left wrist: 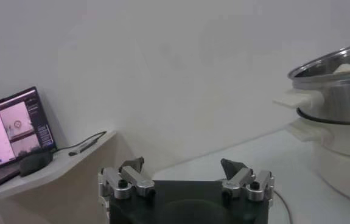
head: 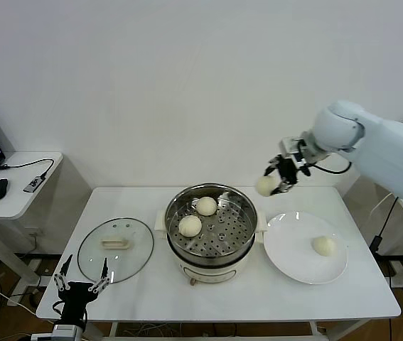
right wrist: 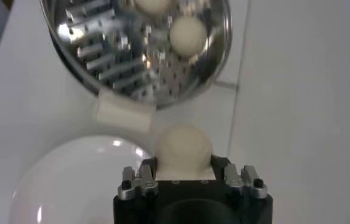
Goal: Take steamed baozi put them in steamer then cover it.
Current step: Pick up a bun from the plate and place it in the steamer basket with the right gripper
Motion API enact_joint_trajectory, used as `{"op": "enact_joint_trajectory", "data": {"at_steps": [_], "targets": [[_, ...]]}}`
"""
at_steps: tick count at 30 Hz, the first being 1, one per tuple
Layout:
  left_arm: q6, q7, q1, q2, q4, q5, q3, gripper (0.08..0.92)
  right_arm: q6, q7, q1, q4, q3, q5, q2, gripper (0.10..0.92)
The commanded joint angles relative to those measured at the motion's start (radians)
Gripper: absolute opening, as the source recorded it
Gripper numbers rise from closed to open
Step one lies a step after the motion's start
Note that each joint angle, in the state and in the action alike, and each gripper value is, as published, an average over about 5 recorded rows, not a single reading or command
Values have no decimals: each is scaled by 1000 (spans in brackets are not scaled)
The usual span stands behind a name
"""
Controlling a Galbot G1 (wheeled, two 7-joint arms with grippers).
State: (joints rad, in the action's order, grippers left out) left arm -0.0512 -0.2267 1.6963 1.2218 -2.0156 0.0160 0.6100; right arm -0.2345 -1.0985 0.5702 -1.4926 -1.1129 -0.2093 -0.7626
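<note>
Right claw (head: 276, 182): right of centre in the head view, I hold it in the air, clenched around one baozi (head: 265, 186).
Steamer (head: 212, 231): centre of the desk (head: 151, 291), uncovered, with two baozi (head: 190, 225) on its tray.
Plate (head: 293, 259): right of the steamer, one baozi (head: 323, 246) lies on it.
Glass lid (head: 115, 249): flat on the desk, left of the steamer.
Left claw (head: 81, 282): lower left of the frame, released, at the desk edge.

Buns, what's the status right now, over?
Right gripper shut on a bun, in the air between plate and steamer. Two buns in steamer, one on plate. Left gripper open, idle. Lid off, nothing blocking.
</note>
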Motion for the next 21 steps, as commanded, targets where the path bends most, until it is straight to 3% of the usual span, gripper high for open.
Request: {"op": "enact_joint_trajectory", "data": {"at_steps": [1, 14, 21], "targets": [[0, 0, 3, 8, -6, 3, 3, 823, 153, 60, 59, -115, -156, -75, -110, 568], [-5, -6, 9, 31, -25, 4, 22, 823, 496, 84, 27, -6, -239, 201, -310, 572], [-12, -12, 11, 39, -23, 4, 30, 823, 599, 87, -4, 23, -249, 296, -360, 577]]}}
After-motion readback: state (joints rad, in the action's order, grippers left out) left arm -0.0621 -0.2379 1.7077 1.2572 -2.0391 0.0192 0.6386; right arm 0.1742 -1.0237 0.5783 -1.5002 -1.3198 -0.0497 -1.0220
